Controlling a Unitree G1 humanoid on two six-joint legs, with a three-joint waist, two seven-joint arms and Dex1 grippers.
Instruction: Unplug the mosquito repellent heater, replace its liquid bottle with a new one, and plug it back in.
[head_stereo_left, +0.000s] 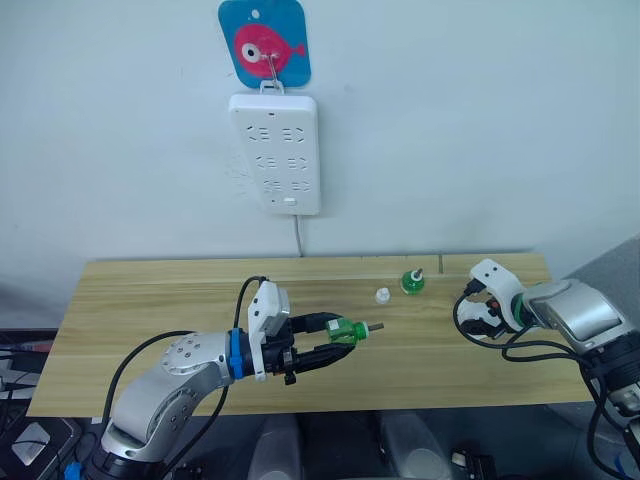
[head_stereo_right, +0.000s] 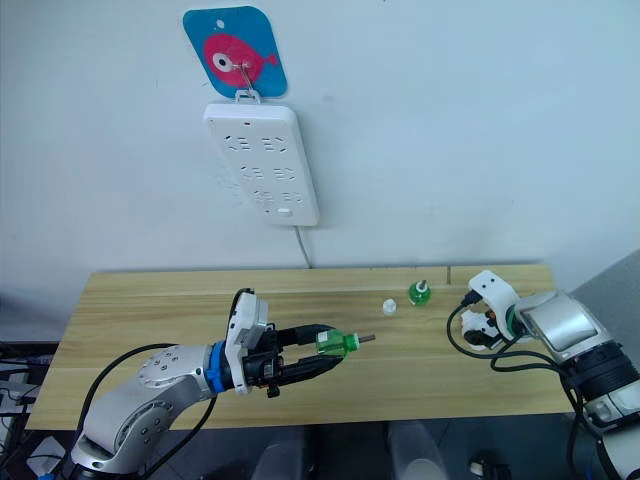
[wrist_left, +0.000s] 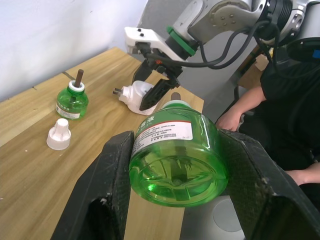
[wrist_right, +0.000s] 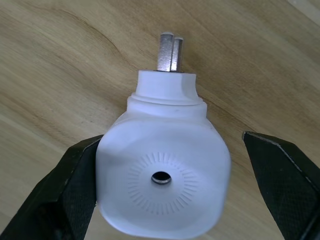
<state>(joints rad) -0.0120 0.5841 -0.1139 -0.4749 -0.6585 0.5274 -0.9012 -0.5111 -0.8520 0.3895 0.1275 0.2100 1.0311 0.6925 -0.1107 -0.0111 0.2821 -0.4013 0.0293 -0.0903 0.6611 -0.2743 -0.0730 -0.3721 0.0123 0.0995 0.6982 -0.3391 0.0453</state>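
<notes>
My left gripper (head_stereo_left: 345, 342) clamped on green liquid bottle (wrist_left: 175, 152), held sideways over wooden table (head_stereo_left: 150, 300), wick toward my right gripper (wrist_right: 170, 200). Left wrist view adds person's hand beyond table edge. Right wrist view: heater (wrist_right: 164, 182) between my right fingers, one finger touching, other apart, not closed; vent hole faces camera, prongs point away, long axis along fingers. Second green bottle (head_stereo_left: 412, 281) upright beyond, white cap (head_stereo_left: 382, 296) beside. Power strip (head_stereo_left: 275, 152) on white wall.
</notes>
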